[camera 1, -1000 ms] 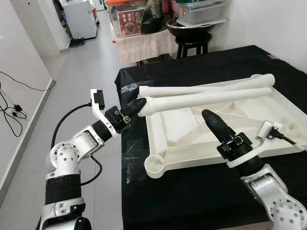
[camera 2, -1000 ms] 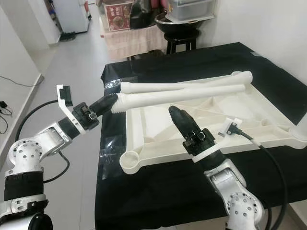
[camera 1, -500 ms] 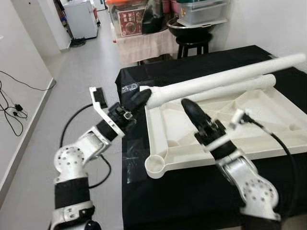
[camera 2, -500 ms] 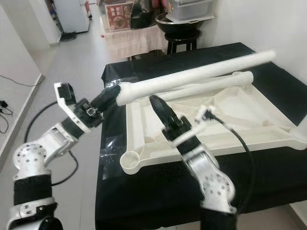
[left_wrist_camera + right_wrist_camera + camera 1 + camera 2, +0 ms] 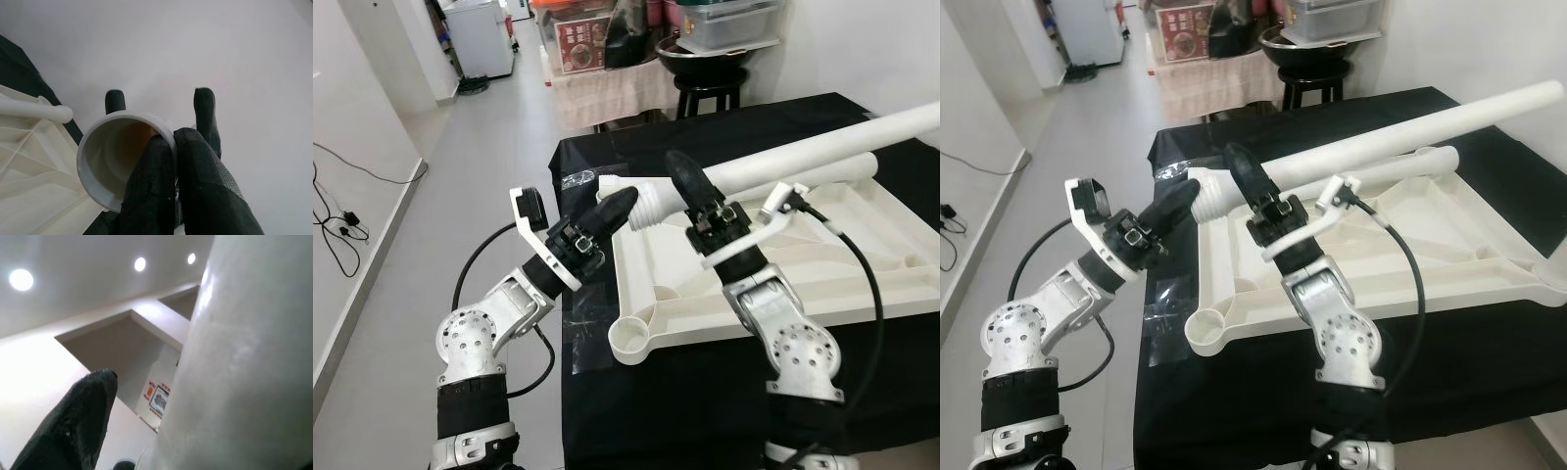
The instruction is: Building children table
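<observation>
Table leg [image 5: 822,147] tip cut off (right)

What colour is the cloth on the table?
Black cloth, seen best in the left eye view.

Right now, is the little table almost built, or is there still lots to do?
Still lots to do. The white tabletop lies upside down on the black table, with one leg standing in it so far. In hand: the left gripper and right gripper hold one leg lifted at a slant. A second leg lies on the tabletop, waiting. The near left corner socket is empty.
</observation>
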